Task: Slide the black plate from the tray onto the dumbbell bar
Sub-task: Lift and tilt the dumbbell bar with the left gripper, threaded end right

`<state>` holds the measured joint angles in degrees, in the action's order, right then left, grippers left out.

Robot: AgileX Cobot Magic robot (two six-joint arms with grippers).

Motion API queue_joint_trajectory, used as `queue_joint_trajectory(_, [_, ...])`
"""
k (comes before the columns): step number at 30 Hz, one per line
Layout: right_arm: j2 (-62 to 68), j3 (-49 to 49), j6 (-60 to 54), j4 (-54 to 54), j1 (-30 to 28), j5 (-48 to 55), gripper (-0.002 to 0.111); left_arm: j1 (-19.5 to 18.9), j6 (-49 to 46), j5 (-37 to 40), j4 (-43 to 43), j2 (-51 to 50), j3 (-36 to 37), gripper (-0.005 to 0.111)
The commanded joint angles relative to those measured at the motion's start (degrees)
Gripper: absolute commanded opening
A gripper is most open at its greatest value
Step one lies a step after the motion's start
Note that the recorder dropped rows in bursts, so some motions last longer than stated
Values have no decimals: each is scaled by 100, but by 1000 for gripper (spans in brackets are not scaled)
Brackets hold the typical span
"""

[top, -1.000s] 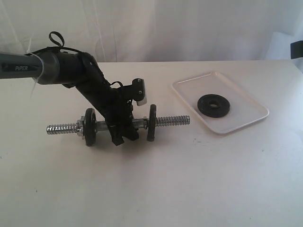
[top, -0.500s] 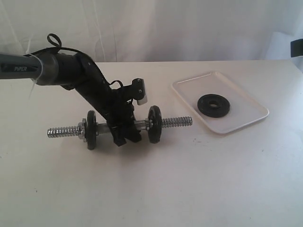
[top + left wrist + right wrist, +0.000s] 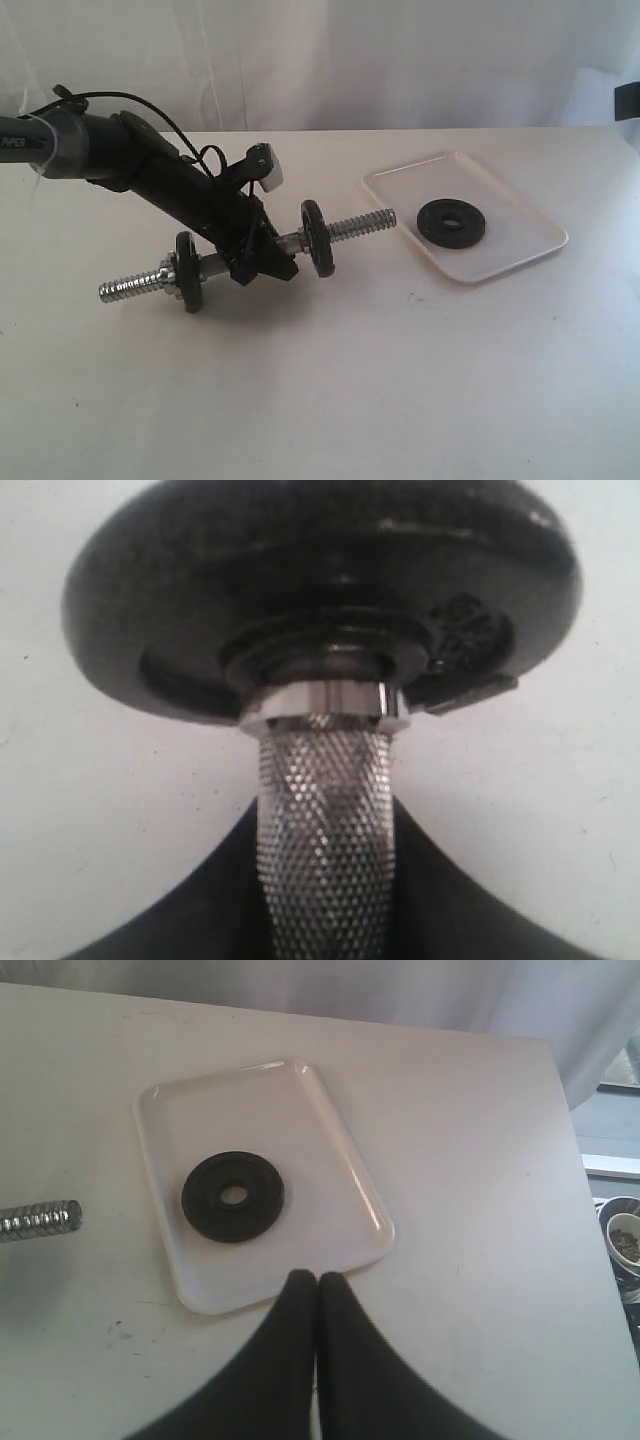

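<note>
One black plate lies unloaded on the tray; left pincer grips the dumbbell bar; right pincer closed, empty.

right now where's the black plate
In the exterior view the black plate lies flat on the tray, right of centre, just beyond the right threaded end of the dumbbell bar.

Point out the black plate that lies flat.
The plate on the tray; the bar's left plate and right plate stand on edge.
</note>
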<state>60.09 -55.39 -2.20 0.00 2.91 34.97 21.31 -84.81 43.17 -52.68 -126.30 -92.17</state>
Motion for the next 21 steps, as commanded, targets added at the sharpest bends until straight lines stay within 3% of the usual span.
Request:
queue_joint_trajectory(1, [10, 14, -53, 0, 5, -78, 0, -54, -215, 495, -966, 183, -54, 0])
queue_joint_trajectory(21, [355, 14, -127, 0, 5, -21, 0, -237, -743, 1051, -1833, 191, -54, 0])
